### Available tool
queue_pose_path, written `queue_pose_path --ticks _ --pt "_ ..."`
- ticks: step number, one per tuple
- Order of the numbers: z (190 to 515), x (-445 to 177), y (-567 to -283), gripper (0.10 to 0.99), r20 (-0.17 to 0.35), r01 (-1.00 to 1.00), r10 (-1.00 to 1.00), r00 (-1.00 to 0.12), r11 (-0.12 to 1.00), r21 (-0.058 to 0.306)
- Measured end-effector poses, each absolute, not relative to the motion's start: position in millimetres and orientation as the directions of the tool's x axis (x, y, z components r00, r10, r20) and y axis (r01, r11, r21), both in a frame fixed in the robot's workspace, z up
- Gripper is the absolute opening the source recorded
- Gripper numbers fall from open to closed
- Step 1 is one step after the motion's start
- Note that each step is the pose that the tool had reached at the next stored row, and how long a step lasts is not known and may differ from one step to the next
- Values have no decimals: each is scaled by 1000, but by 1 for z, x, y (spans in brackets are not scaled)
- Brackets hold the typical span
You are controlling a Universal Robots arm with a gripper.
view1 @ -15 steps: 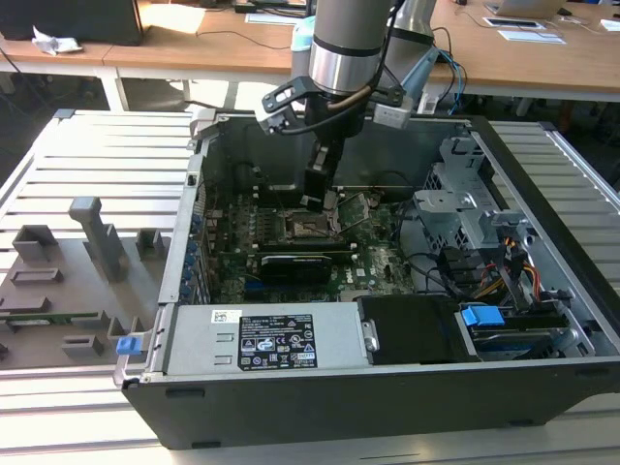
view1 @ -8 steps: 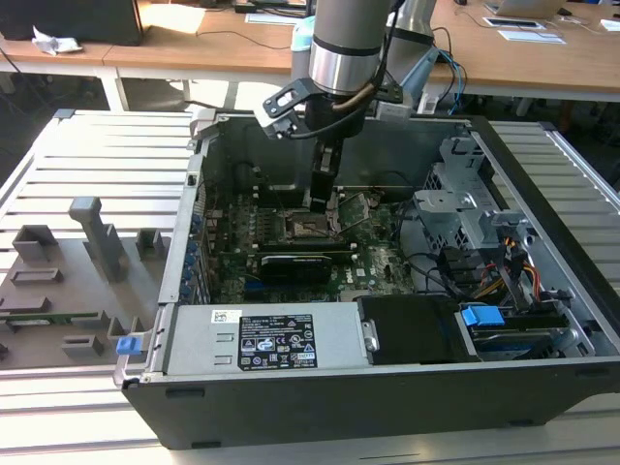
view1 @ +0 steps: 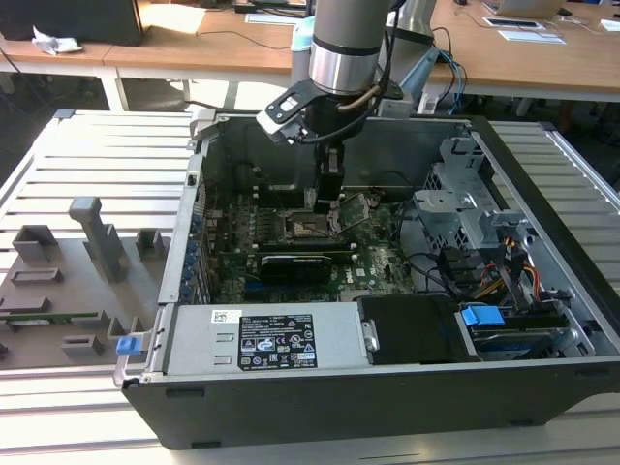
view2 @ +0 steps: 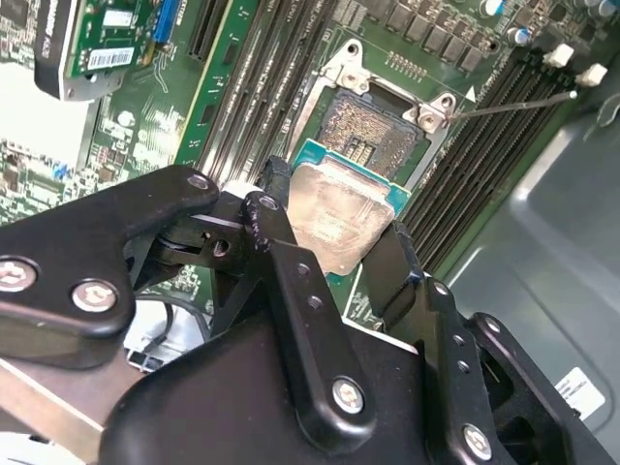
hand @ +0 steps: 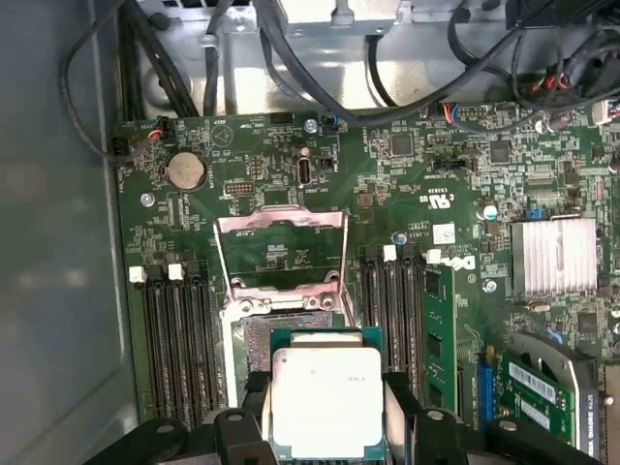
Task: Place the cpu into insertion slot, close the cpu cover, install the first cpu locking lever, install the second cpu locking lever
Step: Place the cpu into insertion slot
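Arm [view1: 346, 39] vert., wrist [view1: 334, 76] down; end effector [hand: 326, 417] fingers [hand: 257, 402] pinched in.

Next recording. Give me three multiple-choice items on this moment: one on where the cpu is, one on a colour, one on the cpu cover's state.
1. Where is the cpu? A seated in the insertion slot; B between the fingers; C lying loose on the motherboard.
2. What colour is the motherboard? A green; B red; C white.
3. How does the cpu cover stand? A shut over the slot; B swung open; C clamped by both levers.
Key: 1 B, the fingers clamp its edges and the slot lies bare. 2 A, green shows in both wrist views. 3 B, its frame stands raised beside the bare slot.
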State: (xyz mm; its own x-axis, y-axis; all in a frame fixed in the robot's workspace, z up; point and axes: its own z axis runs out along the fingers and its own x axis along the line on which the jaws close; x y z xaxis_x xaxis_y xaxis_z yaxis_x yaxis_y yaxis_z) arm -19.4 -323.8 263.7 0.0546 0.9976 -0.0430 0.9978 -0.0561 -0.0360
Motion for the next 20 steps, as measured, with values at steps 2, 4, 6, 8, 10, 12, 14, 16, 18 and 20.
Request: queue_pose_path --ticks 2,4,6,8,10,12,14,16,18,20 --pt "264 -19 -324 541 -43 999 998 35 -37 -36" --pt "264 -19 -324 541 -43 999 999 15 -16 -36" --pt "264 -19 -324 541 -43 999 999 3 -5 -36" --pt "264 -19 -324 541 -43 999 999 -14 12 -36" --pt "264 -19 -324 541 -43 999 999 -23 21 -36" --pt "263 -19 -323 541 -43 999 999 -22 21 -36" --pt "261 -19 -323 541 -44 999 999 -20 18 -36" --pt "257 -19 -323 541 -44 999 999 -19 18 -36" --pt "254 -19 -323 541 -48 999 999 -19 17 -36" --pt "253 -19 -323 541 -48 999 999 -19 17 -36"
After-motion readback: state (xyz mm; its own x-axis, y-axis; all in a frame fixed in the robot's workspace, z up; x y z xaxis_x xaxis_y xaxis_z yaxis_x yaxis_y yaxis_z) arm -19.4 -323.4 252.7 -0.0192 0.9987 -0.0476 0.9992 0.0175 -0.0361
